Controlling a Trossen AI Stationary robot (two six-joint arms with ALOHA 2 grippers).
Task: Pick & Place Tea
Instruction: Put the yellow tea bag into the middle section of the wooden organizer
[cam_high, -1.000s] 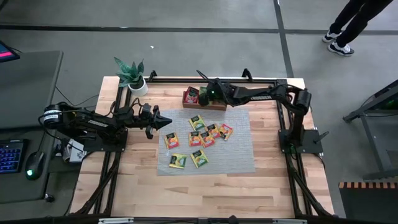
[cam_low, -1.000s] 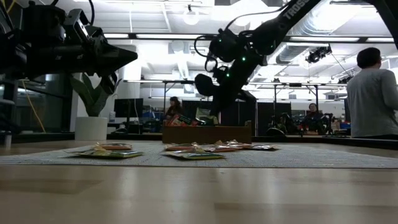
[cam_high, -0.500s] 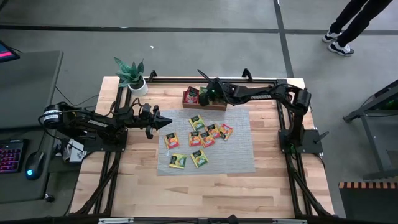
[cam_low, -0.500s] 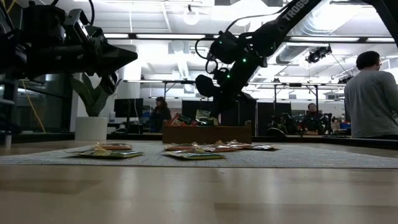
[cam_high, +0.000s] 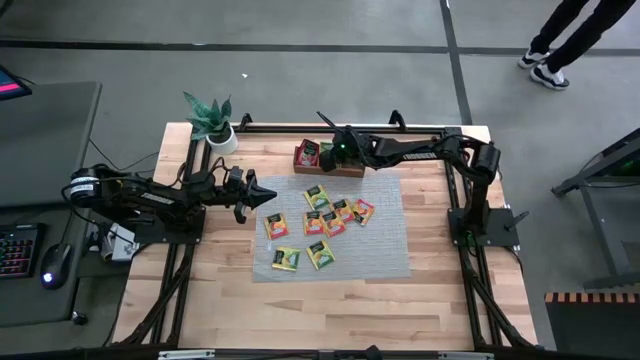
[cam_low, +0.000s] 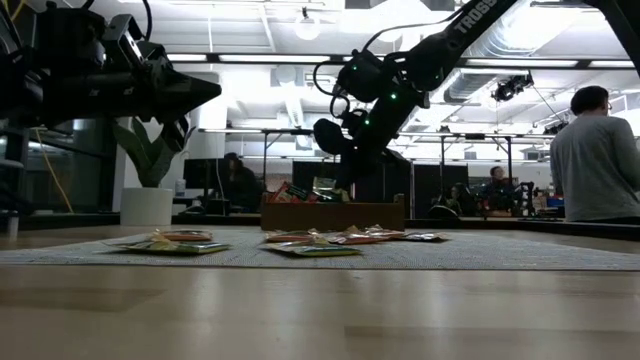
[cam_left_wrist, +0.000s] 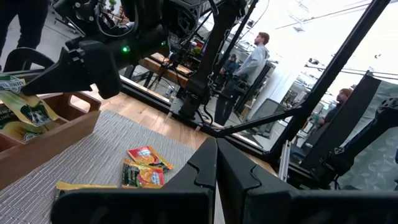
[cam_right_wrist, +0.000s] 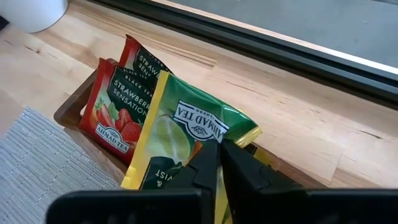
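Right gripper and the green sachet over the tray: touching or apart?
Touching. The right wrist view shows the right gripper with its fingertips pinching the green sachet at its edge.

Wooden table (cam_high: 330, 300), viewed from above, carrying a grey woven mat (cam_high: 385, 245) at its centre. A brown wooden tray (cam_high: 352, 170) stands at the mat's far edge, touching or just beyond it. A potted plant (cam_high: 212, 122) in a white pot occupies the far left corner of the table. To the left, beside the table, a dark desk holds a keyboard (cam_high: 17, 250) and a mouse (cam_high: 55, 264). On the grey floor beyond the far right corner, a person's legs and shoes (cam_high: 545, 62) show. At table height, a person in a grey top (cam_low: 592, 160) stands at right; other people sit farther back.
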